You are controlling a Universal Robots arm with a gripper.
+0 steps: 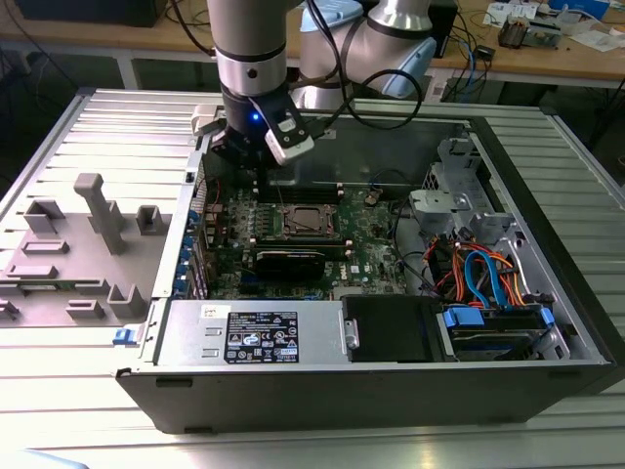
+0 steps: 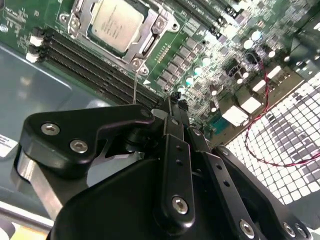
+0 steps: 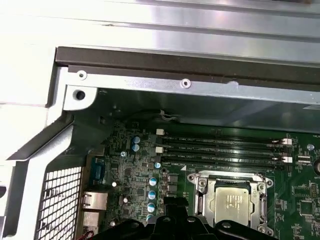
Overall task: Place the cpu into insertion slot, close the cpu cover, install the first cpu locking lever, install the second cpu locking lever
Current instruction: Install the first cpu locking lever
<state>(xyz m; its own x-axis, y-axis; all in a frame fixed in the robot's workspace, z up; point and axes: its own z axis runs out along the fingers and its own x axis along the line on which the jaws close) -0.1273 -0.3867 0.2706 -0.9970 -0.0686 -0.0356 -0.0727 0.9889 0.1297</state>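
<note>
The cpu [image 2: 116, 22] [image 3: 231, 206] lies flat in the insertion slot [image 1: 311, 221] on the green board. Its silver top shows through the window of the cpu cover [image 2: 152, 39] [image 3: 207, 186], which is folded down around it. A thin metal rod [image 2: 134, 82] runs from the socket's corner toward my fingers. My gripper [image 1: 256, 168] [image 2: 172, 99] hangs over the board a little to the exterior view's left of the socket, beyond the memory slots. Its black fingers meet at the tips, shut, with nothing seen between them.
Long black memory slots [image 2: 85, 60] [image 3: 225, 150] run beside the socket. A black card [image 1: 290, 260] lies in front of it. The case wall [image 3: 200, 90] and perforated rear grille [image 2: 280, 130] stand close by. A power supply [image 1: 254, 332], cabled drive bay [image 1: 488, 274] and grey fixture [image 1: 88, 244] surround the board.
</note>
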